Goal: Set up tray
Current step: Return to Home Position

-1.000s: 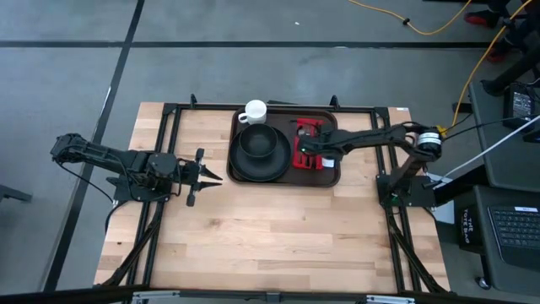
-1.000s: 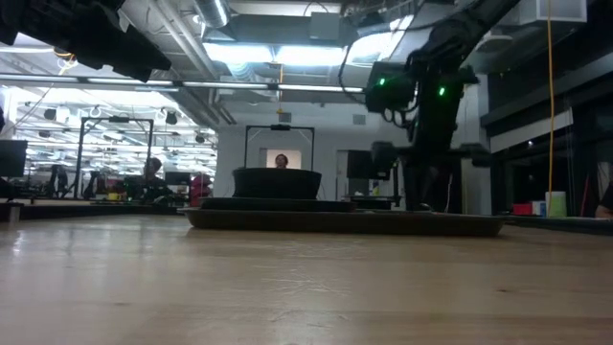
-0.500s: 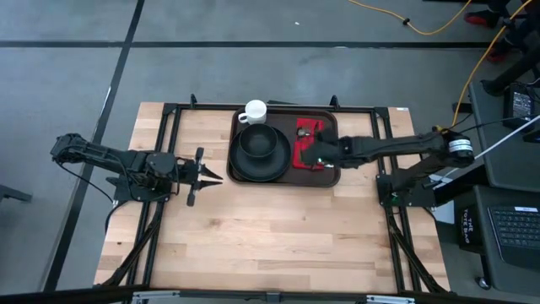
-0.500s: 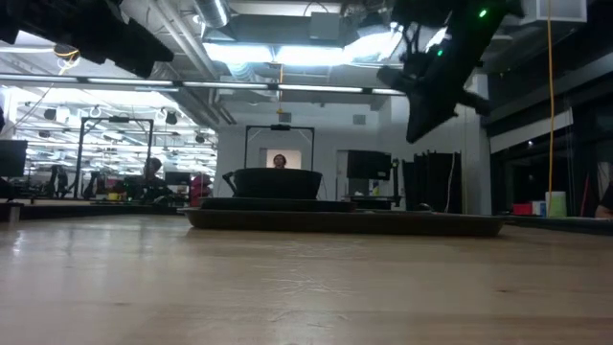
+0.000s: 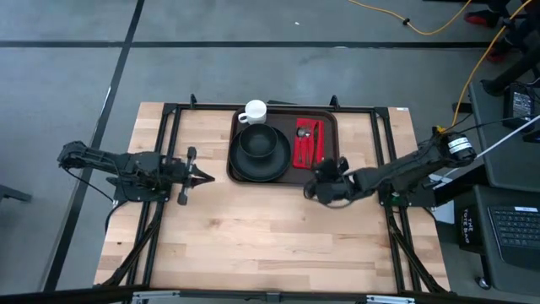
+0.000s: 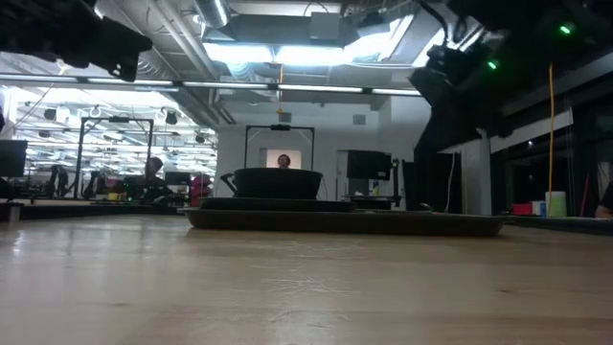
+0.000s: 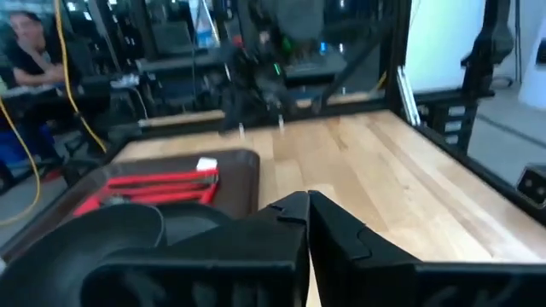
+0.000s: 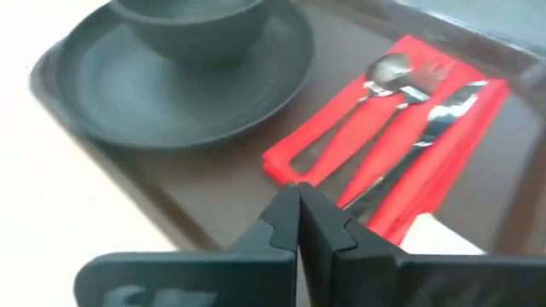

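The dark brown tray (image 5: 330, 174) lies at the table's far middle and shows in the low view (image 6: 402, 224). On it stand a round black plate with a black bowl (image 5: 257, 149), a white mug (image 5: 253, 111) at its far left corner, and a red napkin (image 5: 308, 143) with cutlery (image 8: 401, 94) lying on it. My right gripper (image 5: 310, 191) is shut and empty, just off the tray's near right corner; its tips (image 8: 297, 194) point toward the napkin. My left gripper (image 5: 209, 177) is shut and empty over the table, left of the tray (image 7: 307, 200).
A black metal frame (image 5: 173, 114) runs along the table's left, far and right sides. The near half of the wooden table (image 5: 270, 245) is bare wood. People and equipment show in the room beyond the table.
My right gripper has risen from the red napkin and drawn back toward the table's near edge, off the tray past its near right corner. The napkin and cutlery stay on the tray. My left gripper has drawn back a little toward the table's left edge.
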You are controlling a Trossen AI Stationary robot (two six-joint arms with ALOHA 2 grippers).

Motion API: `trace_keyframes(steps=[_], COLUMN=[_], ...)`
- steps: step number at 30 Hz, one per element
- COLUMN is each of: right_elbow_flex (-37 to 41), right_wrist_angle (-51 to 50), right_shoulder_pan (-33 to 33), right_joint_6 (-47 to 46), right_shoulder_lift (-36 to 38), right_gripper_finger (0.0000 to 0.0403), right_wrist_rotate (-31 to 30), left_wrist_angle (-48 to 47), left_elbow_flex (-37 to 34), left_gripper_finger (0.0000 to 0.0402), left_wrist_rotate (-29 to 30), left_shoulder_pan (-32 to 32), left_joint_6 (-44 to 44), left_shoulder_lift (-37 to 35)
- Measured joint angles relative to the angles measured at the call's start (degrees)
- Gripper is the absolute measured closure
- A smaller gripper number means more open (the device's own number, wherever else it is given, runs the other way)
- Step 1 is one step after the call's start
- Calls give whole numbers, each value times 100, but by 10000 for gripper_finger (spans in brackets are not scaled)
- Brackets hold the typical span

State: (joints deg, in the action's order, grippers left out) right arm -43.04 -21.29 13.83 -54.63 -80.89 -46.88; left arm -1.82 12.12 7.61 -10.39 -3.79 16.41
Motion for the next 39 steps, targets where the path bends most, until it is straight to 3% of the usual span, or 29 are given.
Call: trace_keyframes(steps=[7, 12, 21, 29, 36, 39], right_elbow_flex=[981, 1257, 1259, 1260, 1261, 1473], right_wrist_angle=[1852, 2525, 2639, 2644, 2182, 1967], right_shoulder_pan=[294, 274, 210, 175, -131, -412], right_joint_6=[739, 1395, 2237, 3300, 4175, 4278], right_shoulder_lift=[-1, 45, 587, 1326, 2290, 2924], right_gripper_finger=[399, 399, 400, 400, 400, 400], right_wrist_rotate=[-16, -16, 86, 108, 1095, 1254], left_wrist_angle=[34, 130, 461, 481, 465, 465], left_elbow_flex=[-481, -971, -1165, -1165, -1165, -1165], left_gripper_finger=[400, 400, 401, 400, 398, 398], left_wrist_rotate=[96, 18, -1335, -1948, -1951, -1947], left_shoulder_pan=[53, 431, 1905, 3130, 3689, 3807], left_joint_6=[-234, -197, -145, -94, -52, 10], left_shoulder_lift=[-1032, -1612, -1584, -1618, -1618, -1616])
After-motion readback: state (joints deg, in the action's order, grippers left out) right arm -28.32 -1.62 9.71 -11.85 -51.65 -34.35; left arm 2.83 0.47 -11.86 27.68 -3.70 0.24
